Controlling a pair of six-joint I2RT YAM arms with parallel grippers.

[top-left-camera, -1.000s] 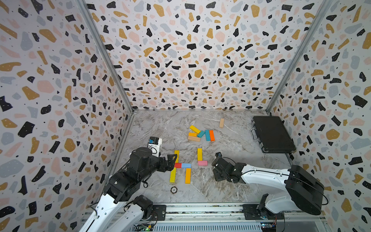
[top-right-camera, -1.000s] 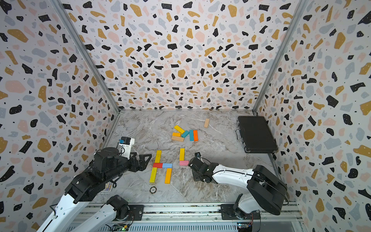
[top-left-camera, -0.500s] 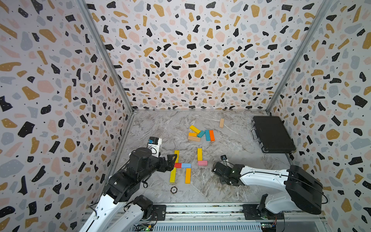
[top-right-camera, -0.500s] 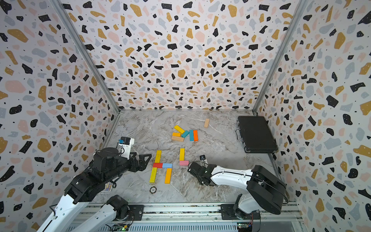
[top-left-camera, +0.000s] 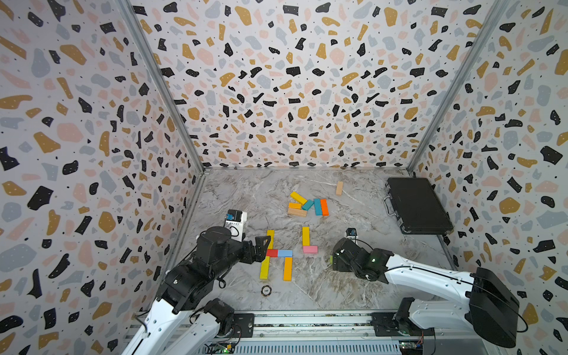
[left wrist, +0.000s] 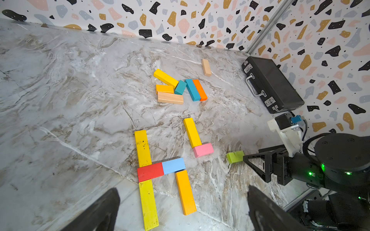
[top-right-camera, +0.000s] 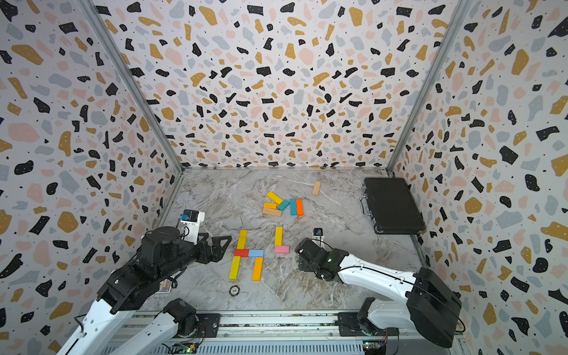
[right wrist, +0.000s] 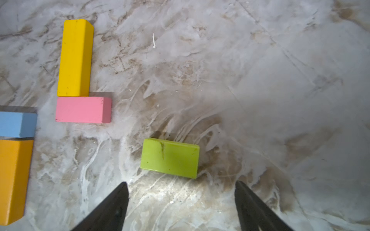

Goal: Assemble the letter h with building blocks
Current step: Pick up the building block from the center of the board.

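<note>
The green block (right wrist: pixel 169 158) is almost wholly hidden behind the right arm (top-left-camera: pixel 415 273) in both top views. In the right wrist view the edge cuts off the blue block (right wrist: pixel 17 125) and orange block (right wrist: pixel 14 180). The left claw (left wrist: pixel 182 188) looks blurred, its fingers cropped. A card (top-right-camera: pixel 166 285), half under the left arm (top-right-camera: pixel 147 270), is too small to read.

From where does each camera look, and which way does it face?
Both top views: high above the base rail, looking down and back over the marble table; left arm, right arm.
Left wrist: on the left arm, facing the laid blocks and black case; left gripper, right arm.
Right wrist: on the right arm, looking down at the green block; right gripper.
Shared: both wrist views show the pink block.
</note>
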